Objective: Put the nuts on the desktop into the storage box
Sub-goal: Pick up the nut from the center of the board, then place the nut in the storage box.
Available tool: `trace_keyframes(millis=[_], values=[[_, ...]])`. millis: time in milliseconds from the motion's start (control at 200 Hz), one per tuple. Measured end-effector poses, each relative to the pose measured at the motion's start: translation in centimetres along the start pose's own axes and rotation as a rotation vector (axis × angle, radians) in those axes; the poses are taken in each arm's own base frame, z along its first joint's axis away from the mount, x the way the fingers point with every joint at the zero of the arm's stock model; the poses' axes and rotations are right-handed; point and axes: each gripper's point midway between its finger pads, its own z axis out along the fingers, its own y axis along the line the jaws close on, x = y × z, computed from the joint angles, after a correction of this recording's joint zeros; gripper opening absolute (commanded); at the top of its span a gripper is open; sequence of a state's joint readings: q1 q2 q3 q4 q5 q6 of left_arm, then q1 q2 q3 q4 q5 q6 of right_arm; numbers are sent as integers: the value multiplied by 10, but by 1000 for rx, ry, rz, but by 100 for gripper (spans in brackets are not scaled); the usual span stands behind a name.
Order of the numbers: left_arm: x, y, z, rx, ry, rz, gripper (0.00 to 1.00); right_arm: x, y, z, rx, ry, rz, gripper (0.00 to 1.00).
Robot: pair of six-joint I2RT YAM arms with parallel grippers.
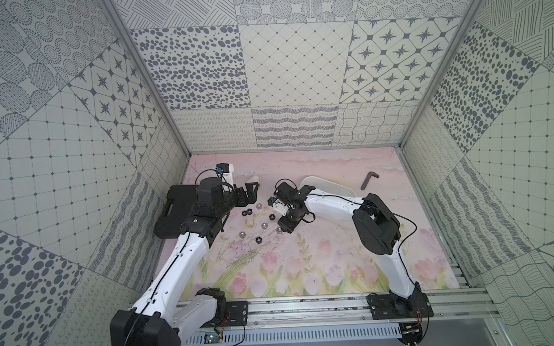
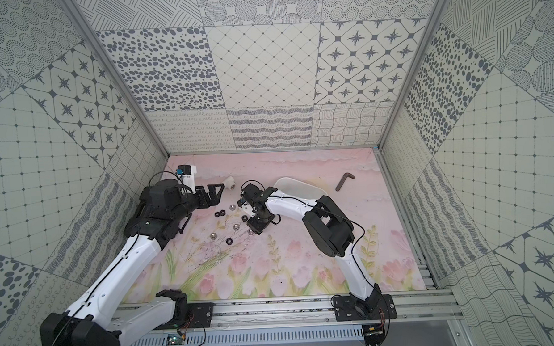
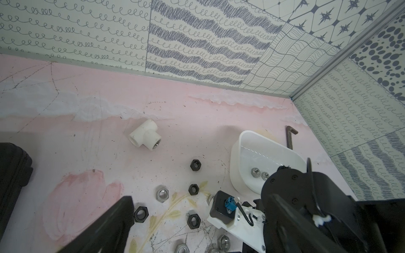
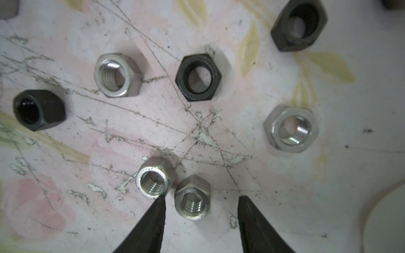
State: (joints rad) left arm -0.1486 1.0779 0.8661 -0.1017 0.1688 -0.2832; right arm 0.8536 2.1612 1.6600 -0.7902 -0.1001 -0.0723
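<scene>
Right gripper (image 4: 201, 198): its two black fingertips (image 4: 153, 219) stand apart just above the pale pink, tulip-printed desktop (image 1: 305, 259), clamped on nothing.
Nut between the fingers: a silver hexagonal metal nut (image 4: 192, 198) lies flat in the gap. It is close to one fingertip, with bare desktop showing between it and the other.
Neighbour nut: a second silver nut (image 4: 154, 178) lies just beside the first, right at the tip of the nearer finger.
Left gripper (image 1: 250, 190): its fingers are spread wide with nothing between them. It is held over the desktop near the white T-shaped plastic pipe fitting (image 3: 144, 135).
Loose nuts (image 1: 264, 225): silver and black hexagonal nuts lie scattered on the desktop between the two grippers. At least seven show whole in the right wrist view, among them a black one (image 4: 198, 76) lying flat and another black one (image 4: 39, 109) also lying flat.
Storage box: the white shallow rounded plastic tub (image 3: 241, 153) sits on the desktop just beyond the right arm's wrist. In both top views the arm hides part of it.
Nuts in the box: the left wrist view shows two small silver nuts (image 3: 255, 172) lying side by side on its floor.
Hex key: a dark L-shaped metal key (image 1: 367, 179) lies flat beyond the tub, apart from it.
Black case: a flat black plastic case with a handle (image 1: 174, 210) lies at the desktop's left edge, partly under the left arm.
</scene>
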Motion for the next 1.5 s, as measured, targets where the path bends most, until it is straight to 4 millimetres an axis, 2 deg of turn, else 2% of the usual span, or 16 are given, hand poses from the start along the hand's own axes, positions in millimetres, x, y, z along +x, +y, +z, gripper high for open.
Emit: trace_keyframes(millis=[420,560,650,946,1046,1181,1276,1321,1401,1501], values=[[0,0,0,0,0,0,99,0,-1,6,0,10,-13,43],[0,0,0,0,0,0,99,-1,-1,7,3,9,-17,27],[0,0,0,0,0,0,99,-2,-1,7,3,7,-14,22],[0,0,0,0,0,0,99,-3,-7,4,15,1,6,20],[0,0,0,0,0,0,99,-8,-13,-11,14,-38,40,20],[0,0,0,0,0,0,99,-27,-41,-64,34,-187,129,21],[0,0,0,0,0,0,99,-41,-77,-114,77,-326,215,21],[0,0,0,0,0,0,99,-44,-96,-130,105,-374,258,21],[0,0,0,0,0,0,99,-39,-130,-143,158,-406,330,21],[0,0,0,0,-1,1,99,-22,-165,-132,221,-362,405,20]])
